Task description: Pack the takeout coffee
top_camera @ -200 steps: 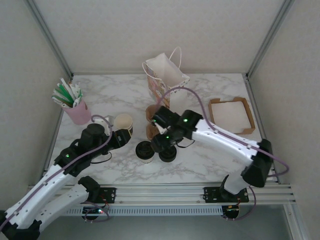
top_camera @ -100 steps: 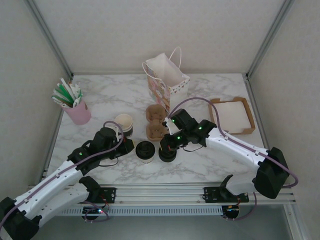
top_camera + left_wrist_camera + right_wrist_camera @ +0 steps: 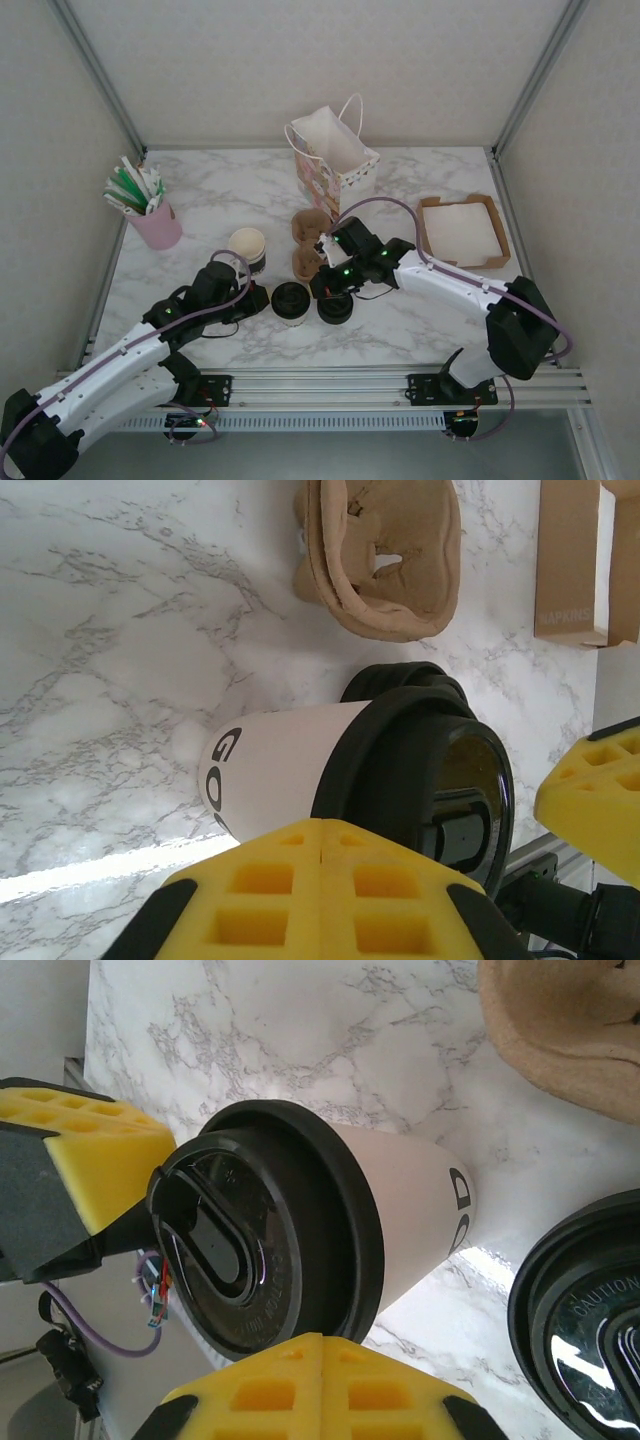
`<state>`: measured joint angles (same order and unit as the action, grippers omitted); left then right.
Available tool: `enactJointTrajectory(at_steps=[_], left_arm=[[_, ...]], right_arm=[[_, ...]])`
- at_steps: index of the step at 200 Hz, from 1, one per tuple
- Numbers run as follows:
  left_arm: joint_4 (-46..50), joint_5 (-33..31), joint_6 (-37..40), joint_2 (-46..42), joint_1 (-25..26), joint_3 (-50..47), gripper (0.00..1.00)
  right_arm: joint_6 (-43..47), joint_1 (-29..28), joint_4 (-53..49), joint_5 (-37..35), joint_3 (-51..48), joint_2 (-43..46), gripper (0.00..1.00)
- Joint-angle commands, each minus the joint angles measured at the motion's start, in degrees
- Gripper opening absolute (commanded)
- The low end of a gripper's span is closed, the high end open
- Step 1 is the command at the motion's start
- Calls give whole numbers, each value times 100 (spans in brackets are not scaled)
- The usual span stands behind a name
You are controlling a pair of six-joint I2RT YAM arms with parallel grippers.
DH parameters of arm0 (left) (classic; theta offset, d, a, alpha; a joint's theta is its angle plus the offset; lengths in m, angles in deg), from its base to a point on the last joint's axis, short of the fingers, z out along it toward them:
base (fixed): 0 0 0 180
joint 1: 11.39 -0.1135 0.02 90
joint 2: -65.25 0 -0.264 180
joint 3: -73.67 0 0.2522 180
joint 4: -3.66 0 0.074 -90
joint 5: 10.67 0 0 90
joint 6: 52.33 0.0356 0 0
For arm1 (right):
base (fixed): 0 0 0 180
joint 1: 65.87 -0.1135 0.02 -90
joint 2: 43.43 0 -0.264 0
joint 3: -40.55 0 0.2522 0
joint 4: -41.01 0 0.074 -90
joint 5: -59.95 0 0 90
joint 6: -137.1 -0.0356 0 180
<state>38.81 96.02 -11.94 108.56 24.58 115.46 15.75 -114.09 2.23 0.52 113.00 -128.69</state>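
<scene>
The takeout coffee (image 3: pixel 290 302) stands upright on the marble table, cream-white with a black lid. It lies between my two grippers. My left gripper (image 3: pixel 258 296) is close on its left, pads shut and empty, and the cup (image 3: pixel 290 765) sits just beyond the fingertips (image 3: pixel 322 825). My right gripper (image 3: pixel 318 287) is close on its right, also shut with nothing held. In the right wrist view the lidded cup (image 3: pixel 300 1230) lies just past the shut gripper (image 3: pixel 322 1338), and the left arm's yellow pad (image 3: pixel 90 1150) shows behind it.
A second black lid (image 3: pixel 335 307) lies right of the cup. The lidless cup (image 3: pixel 248 247) and brown pulp carrier (image 3: pixel 310 245) stand behind. A paper bag (image 3: pixel 335 165) is at the back, a napkin box (image 3: pixel 460 230) right, a pink straw cup (image 3: pixel 150 215) left.
My left gripper has moved from beside the lidless cup forward and right to the lidded cup's side. The right arm has shifted a little around the cup. The cup has stayed put.
</scene>
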Motion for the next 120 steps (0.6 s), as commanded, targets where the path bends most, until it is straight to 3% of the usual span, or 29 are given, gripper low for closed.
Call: enactJointTrajectory(at_steps=[1, 120], left_arm=[[-162, 45, -45, -40, 53, -130, 0], [-223, 180, -38, -42, 51, -254, 2]], right_arm=[[-39, 37, 128, 161, -17, -160, 4], [139, 75, 45, 189, 503, -829, 4]])
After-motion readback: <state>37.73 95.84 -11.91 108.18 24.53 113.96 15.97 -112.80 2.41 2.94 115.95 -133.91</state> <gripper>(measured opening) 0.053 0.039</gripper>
